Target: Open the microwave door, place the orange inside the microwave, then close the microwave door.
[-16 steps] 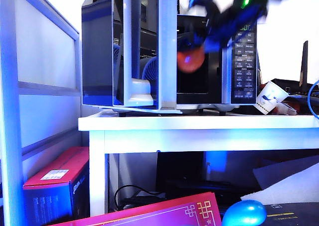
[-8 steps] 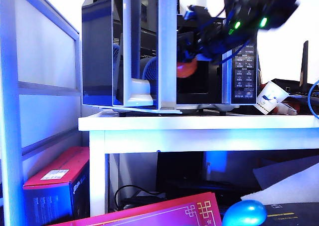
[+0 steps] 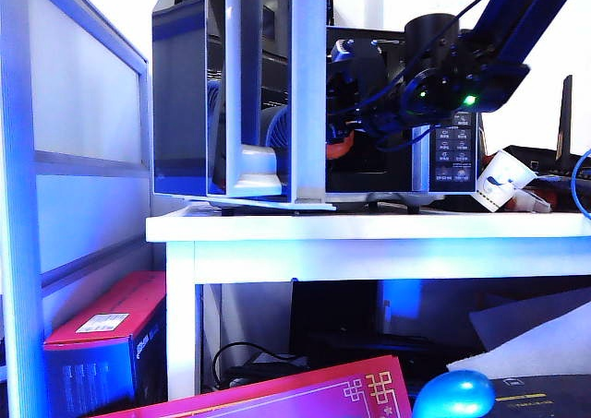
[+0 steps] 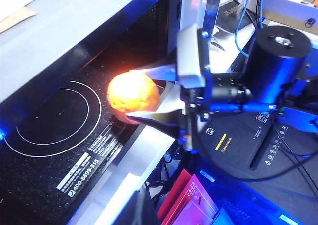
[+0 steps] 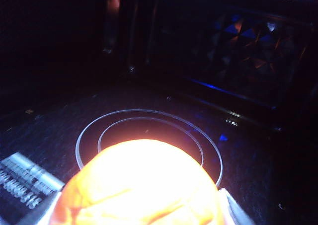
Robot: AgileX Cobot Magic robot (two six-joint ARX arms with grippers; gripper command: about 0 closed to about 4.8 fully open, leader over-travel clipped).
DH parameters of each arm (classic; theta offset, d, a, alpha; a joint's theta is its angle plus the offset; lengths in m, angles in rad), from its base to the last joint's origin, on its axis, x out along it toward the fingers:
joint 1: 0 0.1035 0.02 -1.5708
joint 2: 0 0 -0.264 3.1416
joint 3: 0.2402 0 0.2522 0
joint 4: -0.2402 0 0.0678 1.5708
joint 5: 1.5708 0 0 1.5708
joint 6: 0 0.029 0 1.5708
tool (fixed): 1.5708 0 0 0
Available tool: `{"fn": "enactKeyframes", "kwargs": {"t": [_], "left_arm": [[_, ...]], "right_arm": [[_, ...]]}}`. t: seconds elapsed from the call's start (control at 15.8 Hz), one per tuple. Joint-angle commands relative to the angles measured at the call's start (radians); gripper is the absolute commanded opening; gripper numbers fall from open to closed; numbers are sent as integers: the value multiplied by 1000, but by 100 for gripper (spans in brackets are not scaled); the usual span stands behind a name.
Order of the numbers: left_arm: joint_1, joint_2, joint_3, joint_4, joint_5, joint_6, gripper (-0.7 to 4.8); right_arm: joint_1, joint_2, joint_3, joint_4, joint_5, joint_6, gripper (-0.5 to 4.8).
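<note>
1. Viewing from the exterior camera, the microwave (image 3: 369, 113) is seen on a white table (image 3: 369, 229) with the microwave door (image 3: 180, 95) swung fully open at the left, so that the cavity can be entered. The right arm is reached in from the upper right, its wrist bent toward the opening; the right gripper (image 3: 343, 132) is set at the cavity mouth, and only a sliver of the orange (image 3: 342, 146) is seen under it.
2. From the left wrist camera, the orange (image 4: 131, 92) is shown pinched between the two fingers of the right gripper (image 4: 149, 95), just above the cavity floor beside the ring marks. The left gripper itself is shut and empty.
3. From the right wrist camera, the orange (image 5: 141, 185) is seen filling the near field between the finger pads (image 5: 233, 210), over the ring marks (image 5: 149, 135) at mid-floor; release is judged to be the next step.
</note>
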Motion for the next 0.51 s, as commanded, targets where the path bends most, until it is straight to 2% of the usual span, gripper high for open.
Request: {"fn": "enactKeyframes", "kwargs": {"t": [0.06, 0.51], "left_arm": [[-3, 27, -24, -172, -22, -3, 17], [-3, 27, -24, -191, -22, -3, 17]], "right_arm": [[19, 33, 79, -31, -12, 4, 264], [27, 134, 253, -86, -39, 3, 265]]}}
